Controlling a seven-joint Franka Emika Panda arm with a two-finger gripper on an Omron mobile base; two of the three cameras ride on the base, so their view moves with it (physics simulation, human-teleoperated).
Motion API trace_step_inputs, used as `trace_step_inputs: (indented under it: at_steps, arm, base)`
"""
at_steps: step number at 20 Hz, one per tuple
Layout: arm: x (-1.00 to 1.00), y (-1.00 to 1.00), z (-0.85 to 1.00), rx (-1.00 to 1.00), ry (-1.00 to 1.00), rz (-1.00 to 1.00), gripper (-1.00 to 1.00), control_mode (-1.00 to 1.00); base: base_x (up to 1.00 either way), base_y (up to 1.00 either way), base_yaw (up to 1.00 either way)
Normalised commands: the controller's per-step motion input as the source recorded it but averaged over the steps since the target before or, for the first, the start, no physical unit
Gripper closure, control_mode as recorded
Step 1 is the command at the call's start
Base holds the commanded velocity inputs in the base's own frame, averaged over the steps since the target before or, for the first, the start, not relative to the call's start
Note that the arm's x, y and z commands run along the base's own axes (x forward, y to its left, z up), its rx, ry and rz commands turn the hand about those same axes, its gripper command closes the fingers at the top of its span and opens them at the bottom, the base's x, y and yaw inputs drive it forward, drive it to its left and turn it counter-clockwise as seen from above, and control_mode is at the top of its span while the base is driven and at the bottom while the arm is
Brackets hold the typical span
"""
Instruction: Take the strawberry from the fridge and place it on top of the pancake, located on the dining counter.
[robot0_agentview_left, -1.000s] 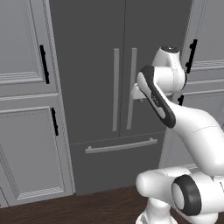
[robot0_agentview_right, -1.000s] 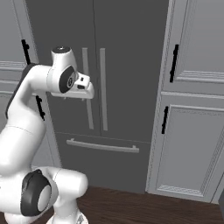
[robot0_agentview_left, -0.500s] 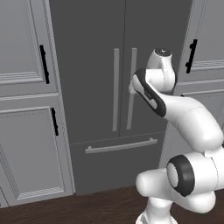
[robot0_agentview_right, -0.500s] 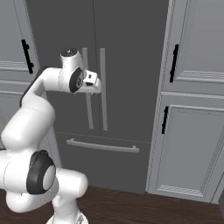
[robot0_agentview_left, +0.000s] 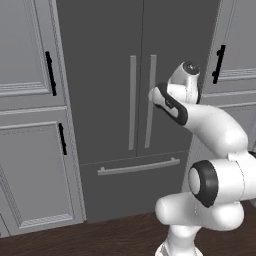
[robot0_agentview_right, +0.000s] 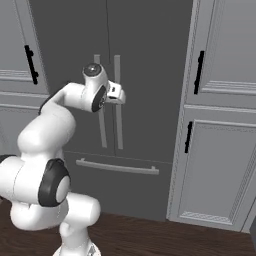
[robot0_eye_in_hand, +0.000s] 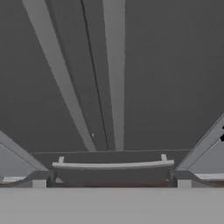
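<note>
The tall dark grey fridge stands shut, so the strawberry is hidden behind its doors. The pancake and the dining counter are out of view. My gripper is held at mid-door height, just in front of the two long silver bar handles at the door seam. It is open, its fingertips stand far apart, and nothing is between them. In the left base view my own forearm covers the hand.
Below the doors is the bottom drawer with its horizontal silver handle. Light grey panelled cabinets with black handles flank the fridge on both sides. Dark wood floor lies in front.
The arm has stretched forward and brought the hand closer to the fridge's door handles. The gripper has stayed open and the doors have stayed shut.
</note>
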Motion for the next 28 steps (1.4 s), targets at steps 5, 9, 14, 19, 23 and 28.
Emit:
trace_step_inputs:
  at_steps: [5, 9, 14, 19, 23, 28]
  arm:
    - [0.43, -0.09, 0.11, 0.02, -0.01, -0.04, -1.00, -1.00]
    - [0.24, 0.08, 0.00, 0.00, -0.19, -0.02, -1.00, -1.00]
    - [0.28, 0.08, 0.00, 0.00, -0.26, -0.04, -1.00, -1.00]
    - [0.48, 0.00, 0.03, 0.00, -0.06, -0.05, -1.00, -1.00]
    - [0.60, 0.00, 0.00, 0.00, 0.02, 0.00, -1.00, -1.00]
    - [0.62, -0.01, -0.04, 0.00, -0.04, 0.00, -1.00, -1.00]
  base:
    - [0.00, 0.00, 0.00]
    - [0.00, 0.00, 0.00]
    - [0.00, 0.00, 0.00]
    - [0.00, 0.00, 0.00]
    - [0.00, 0.00, 0.00]
    - [0.00, 0.00, 0.00]
